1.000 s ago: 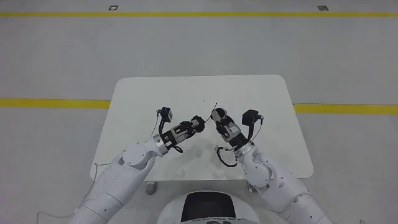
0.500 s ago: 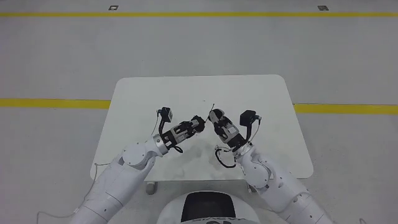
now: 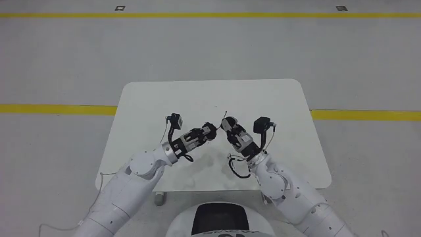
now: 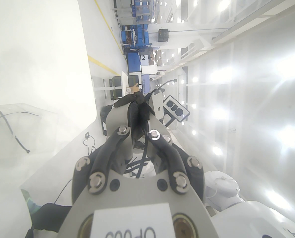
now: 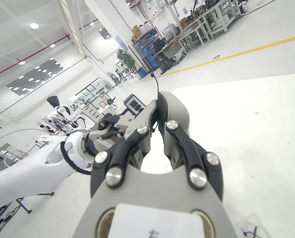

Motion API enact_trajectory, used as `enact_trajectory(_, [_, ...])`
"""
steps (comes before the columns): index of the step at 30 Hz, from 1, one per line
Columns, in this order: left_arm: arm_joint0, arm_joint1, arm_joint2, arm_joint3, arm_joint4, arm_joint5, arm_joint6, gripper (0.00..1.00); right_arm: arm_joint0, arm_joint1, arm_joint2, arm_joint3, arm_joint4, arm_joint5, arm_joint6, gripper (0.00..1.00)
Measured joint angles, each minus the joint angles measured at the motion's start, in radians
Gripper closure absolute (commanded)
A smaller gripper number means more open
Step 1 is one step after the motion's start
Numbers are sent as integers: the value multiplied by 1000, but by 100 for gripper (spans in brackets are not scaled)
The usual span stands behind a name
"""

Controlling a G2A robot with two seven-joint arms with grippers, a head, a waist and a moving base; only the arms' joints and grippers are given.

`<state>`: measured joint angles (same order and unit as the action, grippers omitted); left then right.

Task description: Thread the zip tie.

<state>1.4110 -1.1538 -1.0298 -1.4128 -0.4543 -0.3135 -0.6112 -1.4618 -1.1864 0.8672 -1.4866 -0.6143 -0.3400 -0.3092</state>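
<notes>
My two grippers meet above the middle of the white table [image 3: 276, 99]. My right gripper [image 5: 158, 101] is shut on a thin black zip tie [image 5: 156, 82]. The tie's small head sticks out past the fingertips and shows as a fine black line [image 3: 223, 114] from above. My left gripper [image 4: 137, 105] stands close beside the right one [image 3: 227, 122]. Its fingers are pressed together with a black piece of the tie at their tips. From above, the left gripper [image 3: 209, 130] nearly touches the right one.
Spare black zip ties [image 4: 13, 130] lie in a clear container on the table near the right arm. A small dark speck [image 5: 256, 112] marks the tabletop. The table's rounded edges [image 3: 125, 92] lie well away from both grippers.
My right gripper has edged slightly toward the left one, taking the zip tie with it. The left arm has stayed still.
</notes>
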Motion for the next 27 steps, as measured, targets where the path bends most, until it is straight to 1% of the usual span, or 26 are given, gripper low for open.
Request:
enact_trajectory(22, [0,0,0,0,0,0,0,100,25,4,-38,17,31,0,15,100])
enact_trajectory(23, [0,0,0,0,0,0,0,100,26,5,-38,17,32,0,15,71])
enact_trajectory(24, [0,0,0,0,0,0,0,100,26,5,-38,18,34,0,15,0])
enact_trajectory(27, [0,0,0,0,0,0,0,100,21,7,-33,17,43,0,15,0])
